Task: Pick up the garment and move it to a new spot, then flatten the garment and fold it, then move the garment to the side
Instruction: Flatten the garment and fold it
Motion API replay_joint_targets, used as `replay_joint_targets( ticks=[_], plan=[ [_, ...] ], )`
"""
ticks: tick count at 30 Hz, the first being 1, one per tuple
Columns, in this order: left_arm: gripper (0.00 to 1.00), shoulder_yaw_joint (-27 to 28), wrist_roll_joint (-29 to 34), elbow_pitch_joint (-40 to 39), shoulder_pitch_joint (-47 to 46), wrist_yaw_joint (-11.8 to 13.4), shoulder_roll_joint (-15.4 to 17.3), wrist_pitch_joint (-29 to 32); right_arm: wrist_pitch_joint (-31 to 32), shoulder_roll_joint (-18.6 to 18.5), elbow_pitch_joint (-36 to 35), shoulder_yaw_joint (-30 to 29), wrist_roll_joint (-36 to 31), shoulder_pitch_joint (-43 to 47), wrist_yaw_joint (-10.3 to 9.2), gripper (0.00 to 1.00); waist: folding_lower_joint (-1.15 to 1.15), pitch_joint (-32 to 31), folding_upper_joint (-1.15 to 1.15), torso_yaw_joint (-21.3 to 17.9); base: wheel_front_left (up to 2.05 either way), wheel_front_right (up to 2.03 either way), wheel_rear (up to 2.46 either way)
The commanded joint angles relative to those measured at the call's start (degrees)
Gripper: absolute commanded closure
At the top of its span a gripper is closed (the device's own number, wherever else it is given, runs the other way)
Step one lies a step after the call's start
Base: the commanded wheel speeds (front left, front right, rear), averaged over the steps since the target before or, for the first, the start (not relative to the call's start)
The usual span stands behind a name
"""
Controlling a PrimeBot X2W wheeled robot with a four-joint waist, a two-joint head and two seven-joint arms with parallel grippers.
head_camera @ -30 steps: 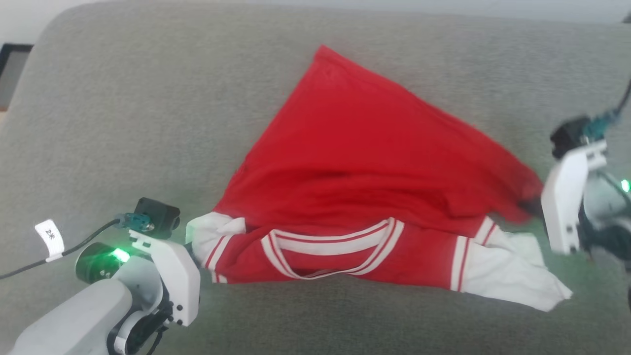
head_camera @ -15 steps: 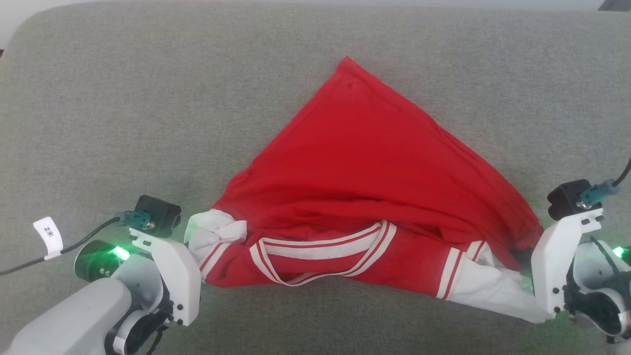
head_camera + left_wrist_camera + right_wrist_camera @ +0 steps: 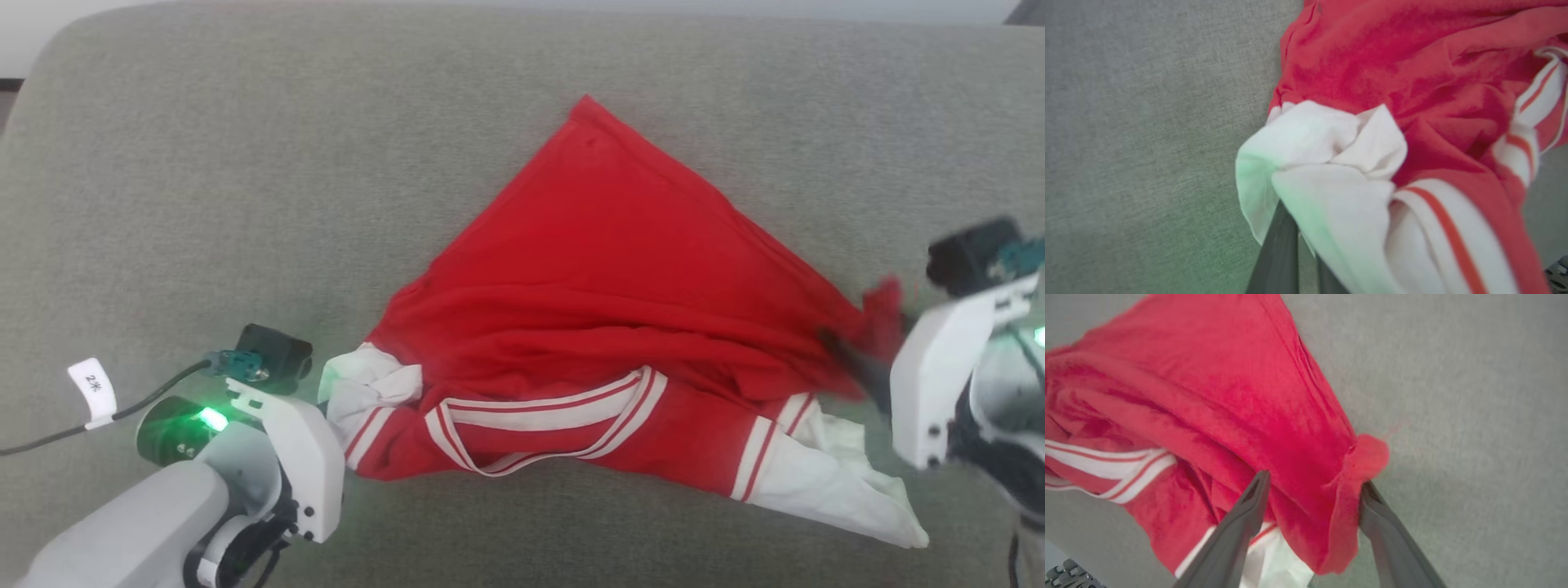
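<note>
The garment (image 3: 620, 286), a red jersey with white sleeves and striped trim, lies bunched in a rough triangle on the grey cushion (image 3: 204, 163). My left gripper (image 3: 325, 408) is at its left white sleeve. In the left wrist view that gripper (image 3: 1298, 245) is shut, with the sleeve (image 3: 1323, 163) draped over its fingers. My right gripper (image 3: 857, 343) is at the garment's right red corner. In the right wrist view its fingers (image 3: 1249, 506) stand wide apart, the right gripper (image 3: 1314, 481) open, with the loose red hem (image 3: 1347, 490) hanging between them.
The grey upholstered cushion (image 3: 1474, 396) runs wide on all sides of the garment, with its rounded back edge (image 3: 522, 12) at the top of the head view. A tagged cable (image 3: 90, 388) trails from my left wrist.
My right gripper has gone from shut to open and has lifted slightly; the red corner now hangs loose between its fingers. The left gripper keeps its hold on the sleeve.
</note>
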Motion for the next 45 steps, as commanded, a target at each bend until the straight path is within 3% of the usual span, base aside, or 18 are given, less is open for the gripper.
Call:
replay_joint_targets(
  ticks=[1,8,19,28,34,35,36,45],
  plan=[
    [1.00,-0.17,0.72,-0.18,-0.59,0.21,-0.53,-0.08,-1.02,-0.15,-0.55,1.06,-0.60,-2.56,0.03,0.00,0.00,0.25,0.00,0.84,0.00,0.00,0.00],
    [1.00,-0.95,1.42,-0.01,-1.92,-0.61,-2.39,-0.07,-7.27,-1.17,4.98,6.88,-1.83,-13.52,0.02,0.00,0.00,1.46,0.00,3.98,0.00,0.00,0.00],
    [1.00,-2.35,2.87,2.66,-5.71,-3.61,-7.53,-0.79,-20.35,-1.22,33.08,21.11,-1.79,-36.44,0.02,0.00,0.00,5.76,0.00,11.50,0.00,0.00,0.00],
    [1.00,-3.60,3.56,7.92,-8.70,-7.05,-12.25,-1.85,-18.91,-1.21,54.45,33.97,0.37,-48.86,0.02,0.00,0.00,7.69,0.00,16.06,0.00,0.00,0.00],
    [1.00,-4.04,3.42,11.60,-9.55,-8.95,-14.11,-2.78,-14.05,-0.24,62.86,41.05,4.01,-51.21,0.03,0.00,0.00,7.82,0.00,17.17,0.00,0.00,0.00],
    [1.00,-4.02,3.26,12.20,-9.63,-9.28,-14.37,-2.95,-12.91,-0.41,64.42,41.37,5.06,-51.39,0.05,0.66,0.00,7.76,0.00,17.22,0.00,0.00,0.00],
    [1.00,-4.01,3.21,12.74,-9.71,-9.43,-14.47,-3.05,-12.10,-0.40,65.36,42.18,5.46,-51.55,0.04,1.00,0.00,7.69,0.00,17.21,0.00,0.00,0.00],
    [1.00,-2.42,1.51,14.87,-11.13,-10.33,-12.84,-2.53,-17.73,-0.97,66.22,43.64,9.02,-55.19,-0.02,1.00,0.00,4.70,0.00,14.94,0.00,0.00,0.00]
  ],
)
